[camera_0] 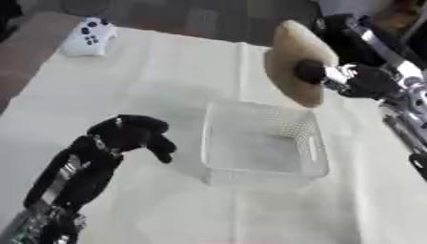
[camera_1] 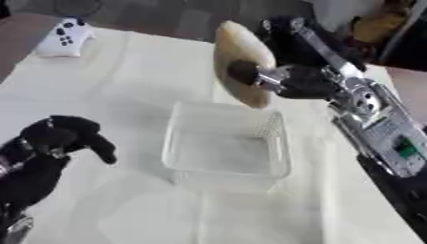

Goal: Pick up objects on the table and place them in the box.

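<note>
Because the tan, oval, flattish object (camera_0: 300, 59) hangs above the far right rim of the clear plastic box (camera_0: 313, 147) rather than over its middle, a release here could, in my judgement, send it glancing off the rim onto the white table (camera_0: 158, 62). The right hand (camera_0: 354, 78) pinches it, a dark fingertip (camera_0: 309, 71) pressed against its near face, the rest of the hand behind it on the right. The left hand (camera_0: 133, 133) hovers to the left of the box, fingers curled, holding nothing. A white game controller (camera_0: 90, 35) lies far left.
</note>
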Robot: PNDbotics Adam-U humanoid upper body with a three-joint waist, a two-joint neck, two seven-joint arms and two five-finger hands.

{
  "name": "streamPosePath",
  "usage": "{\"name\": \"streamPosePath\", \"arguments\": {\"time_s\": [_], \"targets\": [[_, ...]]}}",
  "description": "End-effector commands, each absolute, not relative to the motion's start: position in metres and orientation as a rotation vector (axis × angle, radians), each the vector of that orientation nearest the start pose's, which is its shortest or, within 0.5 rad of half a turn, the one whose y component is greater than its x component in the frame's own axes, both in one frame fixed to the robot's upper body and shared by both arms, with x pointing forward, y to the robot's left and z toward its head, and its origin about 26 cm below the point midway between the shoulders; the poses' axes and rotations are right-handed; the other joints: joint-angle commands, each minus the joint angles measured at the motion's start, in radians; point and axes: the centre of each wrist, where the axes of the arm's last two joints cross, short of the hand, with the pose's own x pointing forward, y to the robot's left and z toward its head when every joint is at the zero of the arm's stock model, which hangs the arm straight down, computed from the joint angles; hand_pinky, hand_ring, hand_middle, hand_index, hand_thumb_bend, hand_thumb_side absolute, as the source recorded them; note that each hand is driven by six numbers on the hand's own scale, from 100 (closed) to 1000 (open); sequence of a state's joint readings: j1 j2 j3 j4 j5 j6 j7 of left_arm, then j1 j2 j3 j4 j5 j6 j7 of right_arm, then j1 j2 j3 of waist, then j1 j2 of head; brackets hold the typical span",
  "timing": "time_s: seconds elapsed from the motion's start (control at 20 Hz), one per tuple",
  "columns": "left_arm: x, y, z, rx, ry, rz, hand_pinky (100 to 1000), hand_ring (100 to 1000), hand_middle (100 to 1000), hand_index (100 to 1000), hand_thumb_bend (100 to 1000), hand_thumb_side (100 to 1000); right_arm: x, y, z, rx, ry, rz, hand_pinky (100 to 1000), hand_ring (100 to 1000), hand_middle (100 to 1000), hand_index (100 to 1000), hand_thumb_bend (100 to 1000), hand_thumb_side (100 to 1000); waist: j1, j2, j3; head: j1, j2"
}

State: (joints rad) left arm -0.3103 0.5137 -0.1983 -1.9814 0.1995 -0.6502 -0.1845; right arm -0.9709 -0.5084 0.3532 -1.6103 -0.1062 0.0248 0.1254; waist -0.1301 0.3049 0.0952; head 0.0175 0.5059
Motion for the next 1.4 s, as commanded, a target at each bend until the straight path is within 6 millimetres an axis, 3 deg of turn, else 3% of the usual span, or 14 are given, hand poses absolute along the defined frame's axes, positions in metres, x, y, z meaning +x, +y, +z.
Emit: {"name": "streamPosePath", "arguments": {"time_s": [0.05, 0.6, 1.4], "targets": [[0.296, 0.245, 0.2, 0.393, 3.175, 1.051, 559, 716, 810, 870, 581, 707, 0.378, -0.166, 0.324, -0.098, -2.325, 1.063, 100, 100, 100, 446, 737, 515, 0.011, -0.023, -0.001, -0.017, -0.012], [0.297, 0.244, 0.202, 0.403, 3.158, 1.052, 560, 716, 810, 869, 582, 708, 0.389, -0.154, 0.31, -0.211, -2.322, 1.165, 100, 100, 100, 424, 724, 540, 0.012, -0.023, 0.003, -0.014, -0.039], [0.297, 0.242, 0.202, 0.409, 3.157, 1.056, 559, 717, 812, 870, 576, 717, 0.44, -0.163, 0.265, -0.512, -2.34, 1.025, 100, 100, 100, 408, 709, 556, 0.019, -0.013, 0.005, -0.022, -0.048]]}}
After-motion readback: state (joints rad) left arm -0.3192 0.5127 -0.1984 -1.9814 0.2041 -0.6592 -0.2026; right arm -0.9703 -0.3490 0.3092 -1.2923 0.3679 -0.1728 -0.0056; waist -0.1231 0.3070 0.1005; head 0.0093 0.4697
